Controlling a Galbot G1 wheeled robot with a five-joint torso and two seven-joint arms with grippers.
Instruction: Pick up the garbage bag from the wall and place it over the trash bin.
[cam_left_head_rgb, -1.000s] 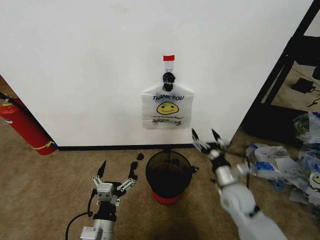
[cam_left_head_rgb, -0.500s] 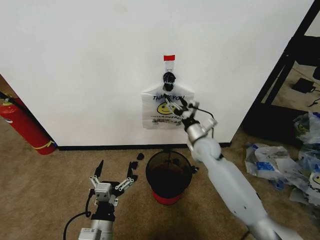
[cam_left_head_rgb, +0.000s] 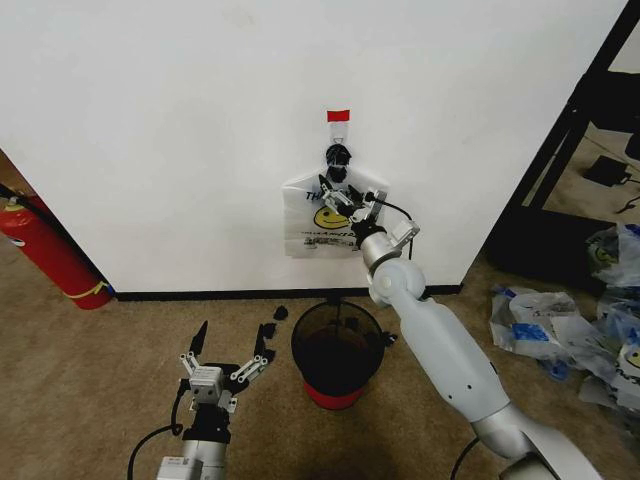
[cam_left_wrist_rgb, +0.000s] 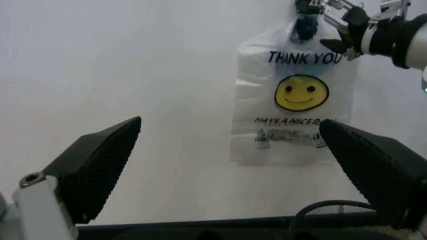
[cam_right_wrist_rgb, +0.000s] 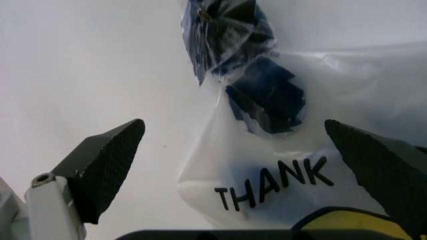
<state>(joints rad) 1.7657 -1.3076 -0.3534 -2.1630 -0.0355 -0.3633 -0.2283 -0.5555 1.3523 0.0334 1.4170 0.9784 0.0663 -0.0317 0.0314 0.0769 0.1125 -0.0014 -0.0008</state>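
Garbage bag (cam_left_head_rgb: 335, 218) hanging flat against the white wall (cam_left_head_rgb: 180, 130), its bunched blue-taped handles caught on a hook under a red tape mark (cam_left_head_rgb: 338, 116); the yellow smiley and "THANK YOU" lettering face the room. All positions below are given relative to this bag.

Right gripper (cam_left_head_rgb: 345, 203): raised on its outstretched arm to the bag's upper part, just below the handle knot. In the right wrist view its two dark fingers (cam_right_wrist_rgb: 107, 160) stand spread wide, one to each side of the handles, with nothing between them yet; whether a tip touches the plastic cannot be told.

Left gripper (cam_left_head_rgb: 229, 357): to the left of the bag, well above the floor, jaws apart and holding nothing, pointed toward the wall.

Trash bin (cam_left_head_rgb: 337, 352): on the carpet directly beneath the bag, well apart from its lower edge, black mesh on a red base, mouth uncovered.

Fire extinguisher (cam_left_head_rgb: 45, 250): far to the left of the bag, leaning at the wall.

Progress, as judged: the reach to the bag is made; the grasp, the lift off the hook and the placing over the bin are all left to do
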